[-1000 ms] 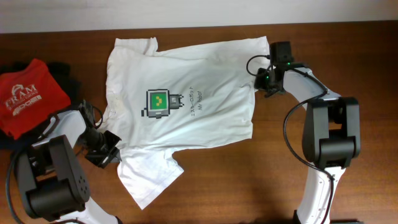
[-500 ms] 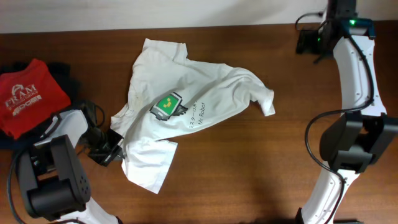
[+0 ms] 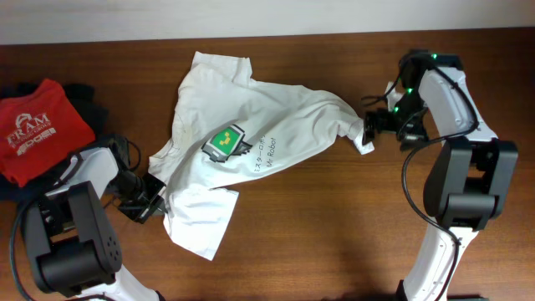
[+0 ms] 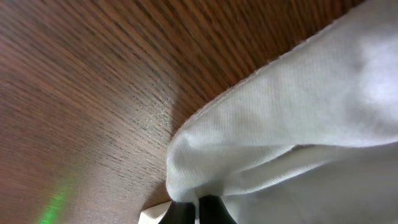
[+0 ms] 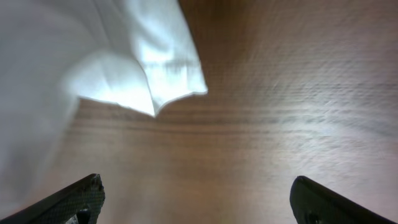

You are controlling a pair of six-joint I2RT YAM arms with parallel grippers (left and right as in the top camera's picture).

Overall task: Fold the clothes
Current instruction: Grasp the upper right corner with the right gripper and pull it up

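Overhead: we see T-shirt (image 3: 251, 138) rumpled centre-left of frame, left gripper (image 3: 152, 203) at its lower-left shoulder, right gripper (image 3: 374, 125) just beside its frame-right hem corner. Left wrist: jaws pressed together, pinching shirt fabric. Right wrist: jaws spread, hem corner (image 5: 161, 87) upper left, apart.

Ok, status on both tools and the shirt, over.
Left tool shut on white T-shirt edge. Right tool open, hem corner just ahead, ungripped. T-shirt rumpled, unfolded. Red shirt far left, apart.

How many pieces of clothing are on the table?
3: a white graphic cotton T-shirt rumpled mid-table, a red lettered shirt at the left edge, a dark garment partly hidden by it.
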